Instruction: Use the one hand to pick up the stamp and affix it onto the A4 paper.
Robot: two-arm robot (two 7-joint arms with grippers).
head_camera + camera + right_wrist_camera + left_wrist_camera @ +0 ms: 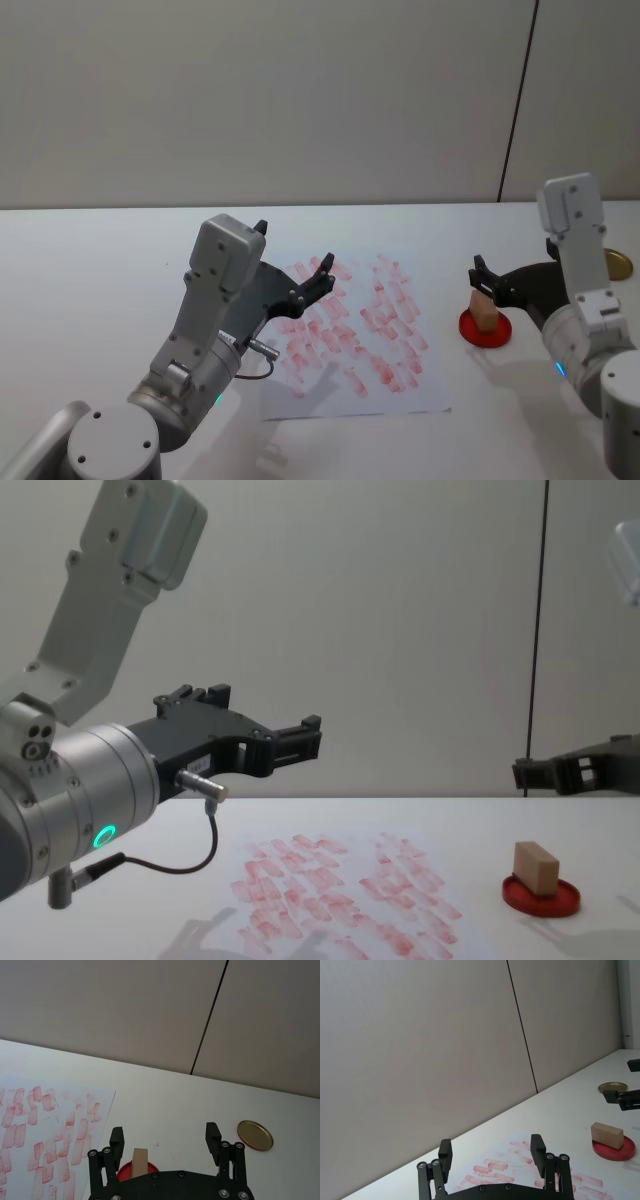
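The stamp (486,312) is seen resting on the red ink pad (485,329), right of the A4 paper (420,395), its long axis roughly level in the chest view. No legible writing is found; the paper is covered only with red rectangular prints. The right gripper (482,278) is held well above the stamp, fingers spread and released, nothing grasped. The left gripper (297,271) is raised over the paper's left part, fingers likewise spread and empty. A gold lid (255,1135) is seen lying on the table (90,270) beyond the pad.
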